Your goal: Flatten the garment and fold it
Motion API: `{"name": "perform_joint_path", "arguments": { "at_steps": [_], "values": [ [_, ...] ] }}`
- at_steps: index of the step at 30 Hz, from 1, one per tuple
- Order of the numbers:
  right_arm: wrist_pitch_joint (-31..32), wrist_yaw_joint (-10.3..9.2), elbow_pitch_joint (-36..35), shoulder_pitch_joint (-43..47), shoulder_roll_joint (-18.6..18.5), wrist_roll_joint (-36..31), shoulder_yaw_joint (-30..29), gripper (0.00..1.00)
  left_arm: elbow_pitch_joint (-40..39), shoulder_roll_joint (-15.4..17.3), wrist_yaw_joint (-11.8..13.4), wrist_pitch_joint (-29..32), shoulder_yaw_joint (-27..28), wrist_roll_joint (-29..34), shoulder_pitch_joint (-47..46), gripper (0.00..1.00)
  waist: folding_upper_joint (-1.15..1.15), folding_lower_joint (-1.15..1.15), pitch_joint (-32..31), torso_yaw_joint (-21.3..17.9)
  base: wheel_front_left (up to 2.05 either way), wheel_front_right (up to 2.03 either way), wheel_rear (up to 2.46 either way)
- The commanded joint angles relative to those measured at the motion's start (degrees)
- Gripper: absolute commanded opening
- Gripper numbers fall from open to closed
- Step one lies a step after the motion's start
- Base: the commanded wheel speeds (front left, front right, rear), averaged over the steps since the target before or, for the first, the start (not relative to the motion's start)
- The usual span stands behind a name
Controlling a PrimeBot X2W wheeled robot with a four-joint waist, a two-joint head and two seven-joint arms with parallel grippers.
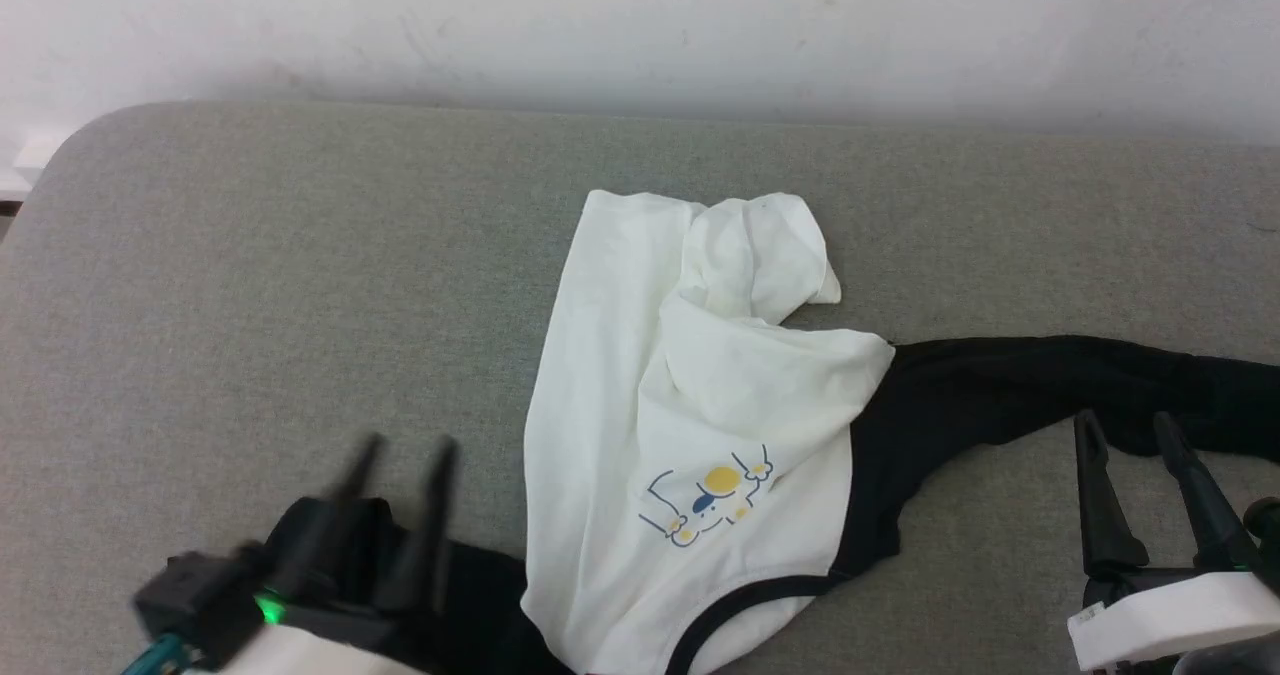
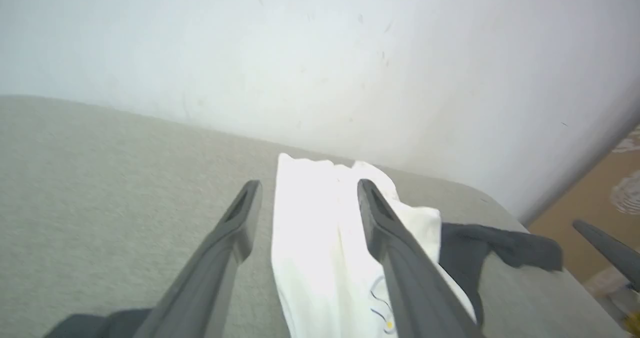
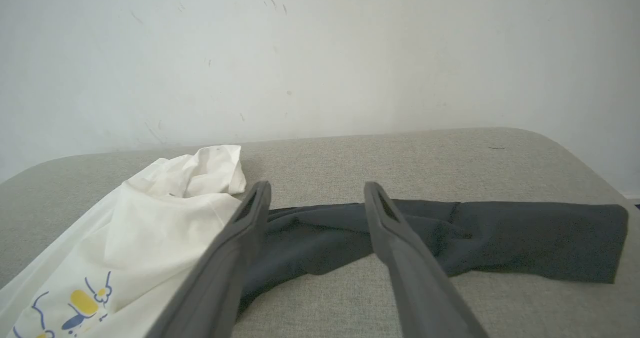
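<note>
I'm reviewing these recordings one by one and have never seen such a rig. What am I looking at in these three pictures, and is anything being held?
This is a two-armed robot seen through its own cameras. The wide picture comes from its head, looking down. The other two come from its wrists, each looking along that arm's two dark fingers. On the grey padded surface lies a crumpled white T-shirt with black sleeves, not yet flattened. The left tool and the right tool are both open and hold nothing.
</note>
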Motion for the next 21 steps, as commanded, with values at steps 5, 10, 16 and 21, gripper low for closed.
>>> {"name": "perform_joint_path", "arguments": {
  "at_steps": [5,10,16,21],
  "values": [
    [-0.06,-0.04,-0.26,-0.15,0.12,-0.08,0.3,1.0,3.17,-4.01,9.37,-16.45,4.95,15.39,-4.65,1.0,0.0,0.0,0.56,-0.04,0.0,0.0,0.0],
    [0.3,-0.04,-0.5,-0.73,0.12,-0.47,1.13,1.0,5.28,-6.54,11.41,-17.52,4.44,20.41,-3.77,1.0,0.0,0.0,1.33,0.17,0.0,0.0,0.0],
    [4.22,-0.04,-2.44,-6.43,0.12,-2.73,4.56,1.0,5.39,-8.16,10.02,-17.57,4.45,21.87,-4.36,1.0,0.0,0.0,3.26,1.31,0.0,0.0,0.0],
    [14.04,-0.04,-1.5,-15.77,-0.39,-1.75,7.48,1.0,6.2,-9.17,8.28,-17.57,4.25,21.92,-6.01,1.0,0.0,0.0,5.6,2.85,0.0,0.0,0.0]
  ]
}}
